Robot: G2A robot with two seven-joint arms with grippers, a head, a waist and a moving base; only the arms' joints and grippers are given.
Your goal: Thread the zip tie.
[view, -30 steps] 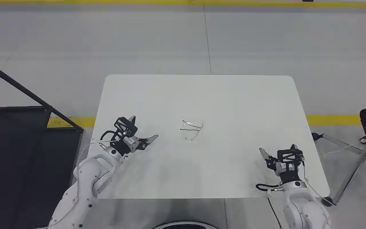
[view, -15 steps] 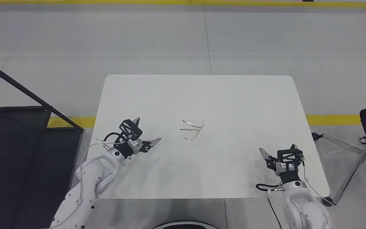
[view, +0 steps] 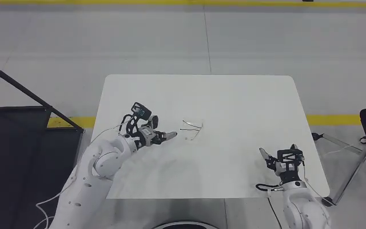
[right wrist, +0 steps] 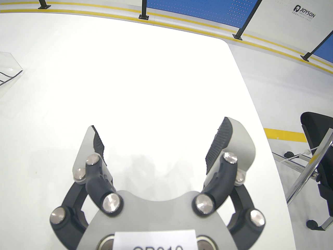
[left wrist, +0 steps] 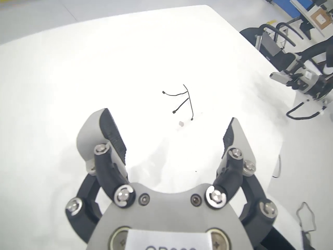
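A few thin black zip ties [view: 191, 128] lie crossed over each other near the middle of the white table [view: 229, 97]. My left gripper [view: 164, 129] hovers just left of them, open and holding nothing. In the left wrist view the zip ties [left wrist: 182, 100] lie a short way beyond the gripper [left wrist: 169, 117], whose fingers stand wide apart. A small pale speck [left wrist: 181, 123] sits beside the nearest tie head. My right gripper [view: 278, 152] is open near the table's front right corner, far from the ties. The right wrist view has that gripper [right wrist: 159, 124] above bare table.
The table's right edge [right wrist: 249, 92] runs close to the right gripper, with a black chair [right wrist: 317, 131] beyond it. A dark panel [view: 23, 149] stands left of the table. The other arm's gripper [left wrist: 299, 79] is at the right table edge in the left wrist view.
The left arm has moved right and slightly farther across the table, bringing its open gripper close to the zip ties. The right arm has kept still.
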